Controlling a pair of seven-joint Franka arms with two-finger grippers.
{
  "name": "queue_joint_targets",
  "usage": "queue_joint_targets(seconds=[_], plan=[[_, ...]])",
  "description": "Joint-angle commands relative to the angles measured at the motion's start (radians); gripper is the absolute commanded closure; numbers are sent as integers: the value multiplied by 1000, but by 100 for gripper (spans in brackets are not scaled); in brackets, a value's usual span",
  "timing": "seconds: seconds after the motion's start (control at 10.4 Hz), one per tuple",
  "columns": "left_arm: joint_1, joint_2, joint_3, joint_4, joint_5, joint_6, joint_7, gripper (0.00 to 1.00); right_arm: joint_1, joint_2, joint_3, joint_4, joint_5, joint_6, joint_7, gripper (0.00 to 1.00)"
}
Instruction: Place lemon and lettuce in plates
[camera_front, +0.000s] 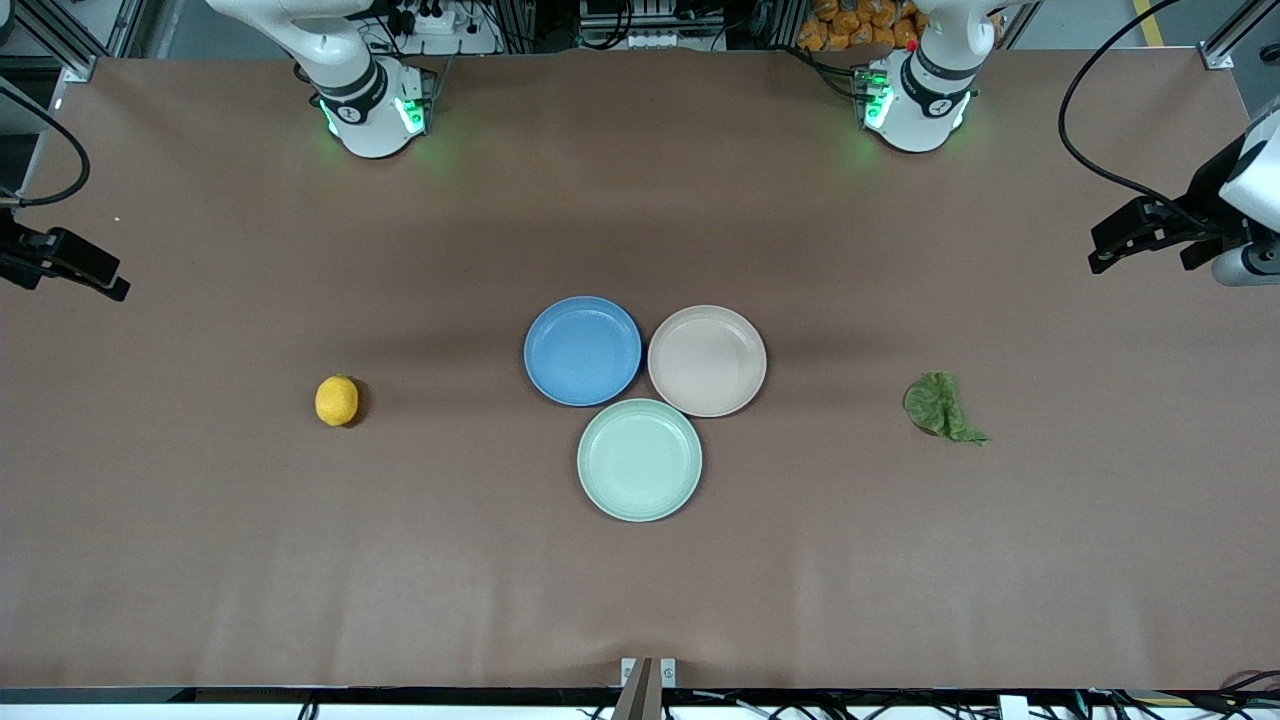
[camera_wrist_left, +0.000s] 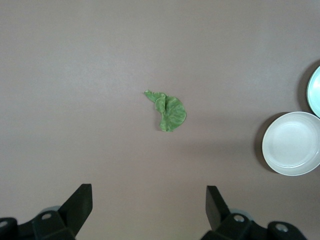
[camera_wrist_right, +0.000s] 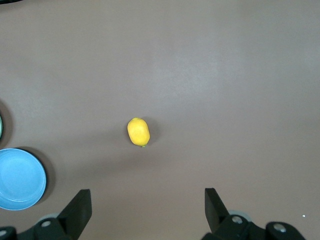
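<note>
Plates sit mid-bench, round matte blue plate (camera_front: 582, 350) touching beige-pink plate (camera_front: 707, 360). Small dimpled yellow lemon (camera_front: 336, 400) lies toward the right arm's edge, wrinkly dark green lettuce leaf (camera_front: 941, 406) toward the left arm's. Right gripper (camera_wrist_right: 147, 210) and left gripper (camera_wrist_left: 149, 206) hover high, both spread wide, empty.

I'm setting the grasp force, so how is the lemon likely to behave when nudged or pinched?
The lemon is a rounded oval lying loose on the flat table, so a nudge would probably roll it. Its skin looks firm, so it likely holds shape when pinched, though its curve may let it slip.
</note>
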Motion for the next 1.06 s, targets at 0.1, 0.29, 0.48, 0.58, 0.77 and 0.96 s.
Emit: queue_joint_targets(seconds=[0.1,0.29,0.48,0.58,0.77,0.96], plan=[[-1,11,3,21,4,-1,0,0,-6,13,5,23,-6,-13,14,0],[4,27,4,21,10,-1,0,0,-6,13,5,22,-6,-13,14,0],[11,72,3,13,29,-1,6,0,-6,13,5,22,-6,-13,14,0],[4,116,4,10,30,-1,3,0,-8,13,7,23,-3,-11,14,0],[2,170,3,-62,32,96,-3,0,-3,22,7,22,-2,-11,14,0],[-4,175,3,-273,52,376,-19,0,-5,29,7,22,6,-11,14,0]])
